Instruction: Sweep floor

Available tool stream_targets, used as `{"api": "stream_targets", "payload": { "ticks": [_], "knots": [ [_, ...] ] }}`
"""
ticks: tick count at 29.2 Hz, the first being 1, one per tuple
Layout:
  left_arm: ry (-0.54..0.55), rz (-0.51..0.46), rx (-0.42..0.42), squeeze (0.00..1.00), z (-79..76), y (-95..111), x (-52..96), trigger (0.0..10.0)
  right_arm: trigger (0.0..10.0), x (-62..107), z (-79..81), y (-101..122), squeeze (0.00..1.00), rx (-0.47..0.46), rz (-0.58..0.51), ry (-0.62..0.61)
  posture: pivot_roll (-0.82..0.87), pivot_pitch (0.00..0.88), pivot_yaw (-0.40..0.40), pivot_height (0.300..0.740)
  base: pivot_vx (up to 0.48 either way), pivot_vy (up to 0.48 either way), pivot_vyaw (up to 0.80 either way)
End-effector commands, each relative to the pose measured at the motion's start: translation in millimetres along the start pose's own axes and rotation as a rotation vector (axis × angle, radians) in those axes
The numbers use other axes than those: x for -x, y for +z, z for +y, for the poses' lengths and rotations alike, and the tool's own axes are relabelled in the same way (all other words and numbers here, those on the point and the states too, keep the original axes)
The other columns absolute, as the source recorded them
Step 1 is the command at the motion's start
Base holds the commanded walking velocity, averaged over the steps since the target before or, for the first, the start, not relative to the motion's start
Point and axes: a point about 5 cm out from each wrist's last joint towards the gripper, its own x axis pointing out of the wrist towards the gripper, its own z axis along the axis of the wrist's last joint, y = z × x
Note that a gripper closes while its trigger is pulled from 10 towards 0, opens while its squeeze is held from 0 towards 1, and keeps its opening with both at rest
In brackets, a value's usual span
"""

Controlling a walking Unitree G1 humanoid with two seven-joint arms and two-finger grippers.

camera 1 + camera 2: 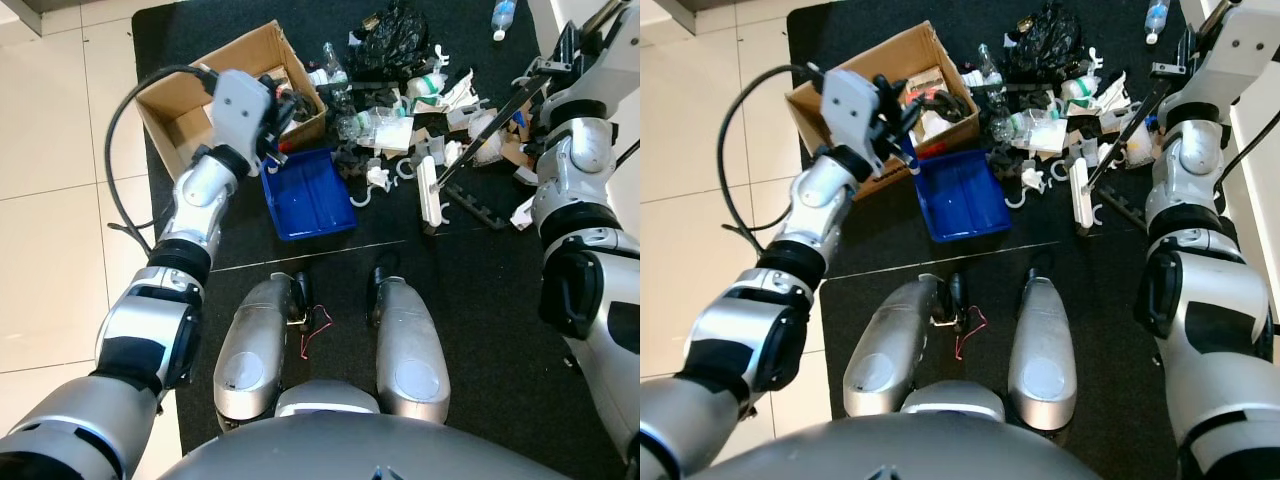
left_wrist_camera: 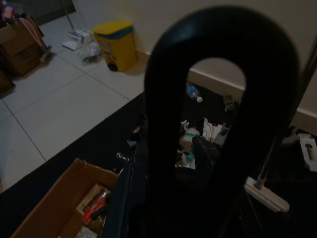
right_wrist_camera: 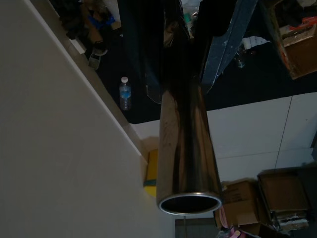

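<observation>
1 blue dustpan (image 1: 308, 192) lies on the black mat (image 1: 470, 290), just beside 1 open cardboard box (image 1: 180, 105) and in front of a litter pile (image 1: 420, 110). The left gripper (image 1: 272, 128) hangs over the dustpan's far edge by its dark handle; I cannot tell how its fingers stand. 1 broom (image 1: 470, 150) slants from the litter up to the right gripper (image 1: 1188, 55), whose fingers clasp its shiny metal pole (image 3: 185, 144). 1 water bottle (image 1: 503, 17) lies apart.

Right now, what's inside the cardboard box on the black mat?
The cardboard box holds a few packets and dark items against its right wall, with bare cardboard on the left. The left pincer hovers over it, hiding part of the contents.
</observation>
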Motion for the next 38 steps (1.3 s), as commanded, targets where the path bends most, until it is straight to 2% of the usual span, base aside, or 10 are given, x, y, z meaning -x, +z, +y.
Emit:
{"api": "stream_targets", "payload": {
  "ticks": [1,5,11,16,21,27,30,31,36,38],
  "knots": [
    [-0.053,0.044,0.0,0.0,-12.2,-8.5,0.6,10.0,10.0,3.0,3.3,-8.1,0.0,-0.014,0.044,0.008,0.05,0.277,0.07,0.74,0.0,0.0,0.0],
    [-0.158,0.109,-0.036,0.0,-24.3,-20.4,6.7,10.0,10.0,4.6,7.8,-11.2,0.0,-0.017,0.054,0.023,0.03,0.273,0.076,0.74,0.0,0.0,0.0],
    [-0.153,0.113,-0.038,0.0,-29.9,-23.0,6.4,10.0,10.0,5.0,6.3,-11.5,0.0,-0.018,0.055,0.022,0.04,0.277,0.072,0.74,0.0,0.0,0.0],
    [-0.137,0.045,-0.009,0.0,-43.3,-11.7,-7.2,10.0,10.0,4.8,7.7,-11.8,0.0,-0.023,0.058,0.024,0.03,0.285,0.063,0.74,0.0,0.0,0.0],
    [-0.14,0.006,0.035,0.0,-51.9,-3.0,-17.8,10.0,10.0,5.3,21.3,-14.4,0.0,-0.064,0.064,0.057,0.02,0.282,0.059,0.74,0.0,0.0,0.0],
    [-0.144,0.041,0.029,0.0,-53.1,-10.3,-12.9,10.0,10.0,6.2,50.0,-16.7,0.0,-0.166,0.068,0.133,0.02,0.274,0.062,0.74,0.0,0.0,0.0],
    [-0.152,0.064,0.024,0.0,-54.0,-17.3,-5.9,10.0,10.0,7.3,80.6,-15.7,0.0,-0.253,0.068,0.208,0.03,0.271,0.06,0.74,0.0,0.0,0.0],
    [-0.152,0.064,0.024,0.0,-54.0,-17.3,-5.9,10.0,10.0,7.3,80.6,-15.7,0.0,-0.253,0.068,0.208,0.03,0.271,0.06,0.74,0.0,0.0,0.0],
    [-0.141,0.073,0.024,0.0,-51.9,-19.6,-3.5,10.0,10.0,12.8,125.3,-12.3,0.0,-0.382,0.078,0.352,0.04,0.268,0.058,0.74,0.0,0.0,0.0],
    [-0.14,0.075,0.025,0.0,-51.7,-19.9,-3.2,10.0,10.0,14.6,133.3,-11.5,0.0,-0.404,0.079,0.39,0.04,0.265,0.055,0.74,0.0,0.0,0.0]
  ]
}}
